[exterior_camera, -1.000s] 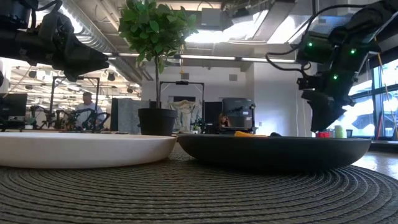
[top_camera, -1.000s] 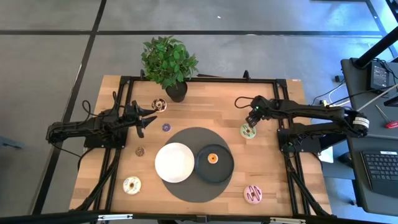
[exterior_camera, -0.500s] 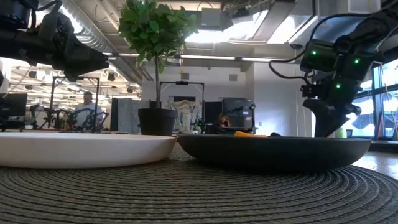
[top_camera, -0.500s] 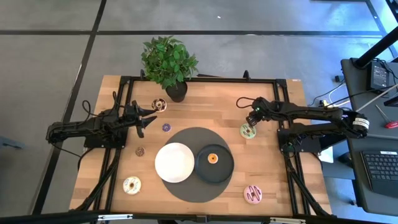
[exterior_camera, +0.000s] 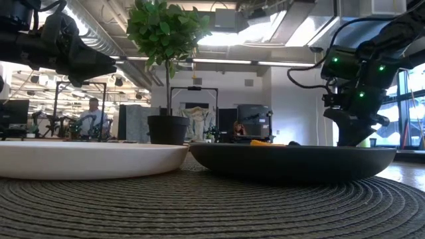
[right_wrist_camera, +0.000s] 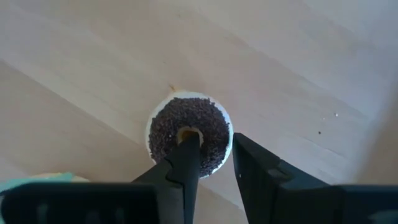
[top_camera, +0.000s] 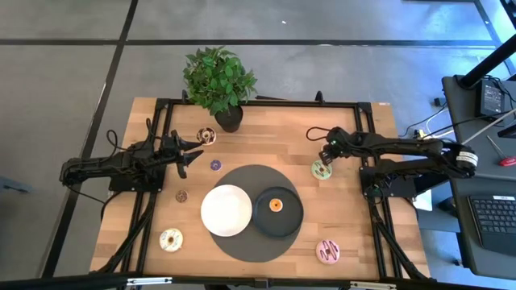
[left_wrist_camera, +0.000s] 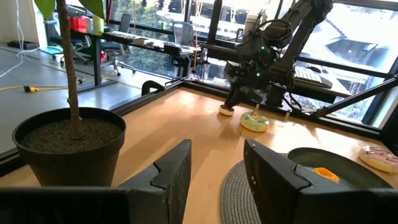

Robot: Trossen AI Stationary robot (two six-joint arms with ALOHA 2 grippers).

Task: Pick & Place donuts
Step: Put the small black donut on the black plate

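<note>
A small chocolate-sprinkled donut [right_wrist_camera: 189, 132] lies flat on the wood beside the green donut [top_camera: 322, 169]. It also shows in the left wrist view as the small donut [left_wrist_camera: 226, 111]. My right gripper [right_wrist_camera: 211, 146] is open right above it, with one finger over its hole and the other outside the ring. An orange donut [top_camera: 276, 205] lies in the black plate [top_camera: 295, 219]. Other donuts lie on the table: chocolate-white [top_camera: 206, 135], purple [top_camera: 216, 164], brown [top_camera: 182, 196], white [top_camera: 171, 239] and pink [top_camera: 328, 251]. My left gripper [top_camera: 189, 153] waits open at the table's left. My right gripper comes from above, pointing down. One fingertip [right_wrist_camera: 186, 146] stands at the hole of the small chocolate donut and the other fingertip [right_wrist_camera: 244, 152] just outside its rim [right_wrist_camera: 225, 134]. Whether they touch it, I cannot tell. The donut lies flat on the table.
A round white plate [top_camera: 226, 210] and the black plate sit on a dark round mat [top_camera: 250, 174] at mid-table. A potted plant [top_camera: 219, 80] stands at the far edge. Black frame rails run along the table's left and right sides. Bare wood lies at the near corners.
My right gripper has come down toward the table over the small chocolate donut beside the green one, shifting slightly toward the table's right. No donut has moved.
</note>
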